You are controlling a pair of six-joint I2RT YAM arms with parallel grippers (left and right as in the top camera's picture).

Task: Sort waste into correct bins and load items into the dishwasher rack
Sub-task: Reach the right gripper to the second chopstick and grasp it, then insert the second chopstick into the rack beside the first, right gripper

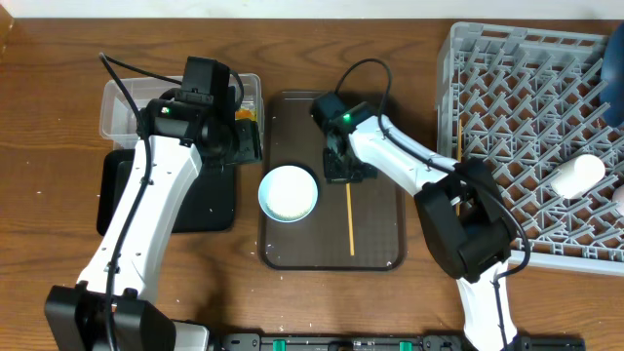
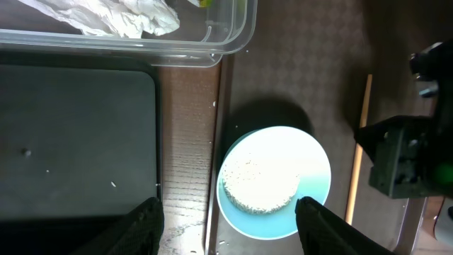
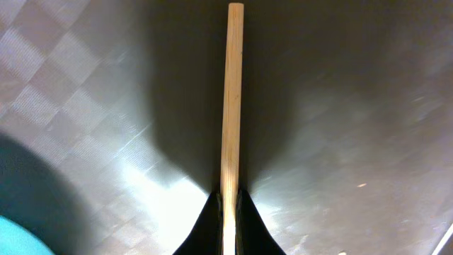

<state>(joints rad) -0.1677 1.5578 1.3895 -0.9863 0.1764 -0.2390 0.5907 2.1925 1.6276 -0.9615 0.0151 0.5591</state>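
Observation:
A round blue plate (image 1: 289,192) with a mound of white rice (image 2: 259,183) sits on the left of the brown serving tray (image 1: 375,249). My left gripper (image 2: 230,230) is open and empty above the plate's left edge; in the overhead view it (image 1: 244,141) is by the clear tub (image 1: 122,107). The tub holds crumpled white tissue (image 2: 127,18) and a bit of the wrapper (image 2: 205,2). The black tray (image 2: 71,134) lies below the tub. My right gripper (image 3: 230,195) is shut on a light wooden chopstick (image 3: 233,85) lying on the serving tray; it also shows in the overhead view (image 1: 351,219).
The grey dishwasher rack (image 1: 526,117) stands at the right with a white cup (image 1: 577,175) lying in it and another white thing (image 1: 621,200) at its right edge. A few rice grains (image 2: 113,185) lie on the black tray.

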